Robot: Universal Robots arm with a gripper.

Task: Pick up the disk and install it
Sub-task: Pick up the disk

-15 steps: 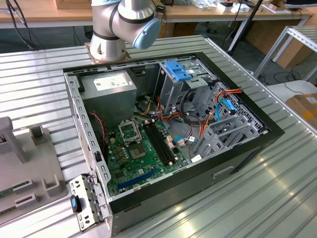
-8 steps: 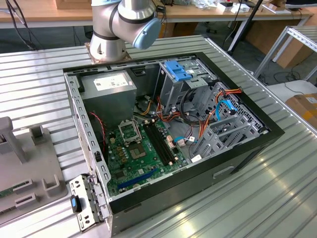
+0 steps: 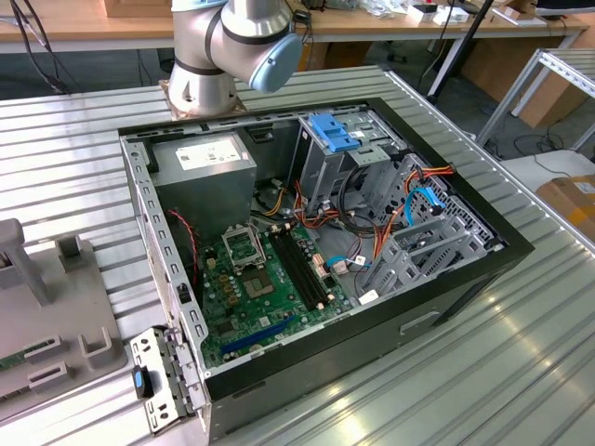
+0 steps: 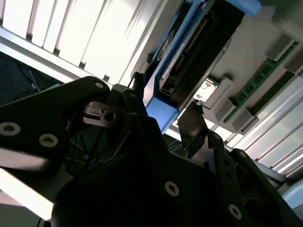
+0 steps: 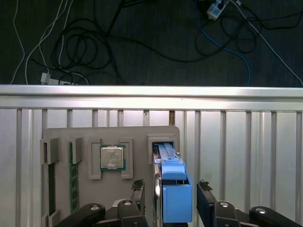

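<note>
Fingers spread, the end effector (image 5: 170, 185) straddles the blue-railed silver-grey metal disk (image 5: 175, 198), upright in the flat grey plastic tray (image 5: 142, 135) at its corner slot (neither gripped nor installed).

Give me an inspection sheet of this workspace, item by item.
Surface: slatted metal table, carrying an open computer case and a grey tray.
Job's things: disk in its blue frame stands on edge in a tray slot, not yet in the case.
Clutter: processor chip and memory stick seated in the tray.
Grippers: gripper open, one finger on each side of the disk, small gaps showing.
Cables: orange and blue wires inside the case; black cables on the floor beyond the table.
Surroundings: wooden bench behind the arm.
</note>
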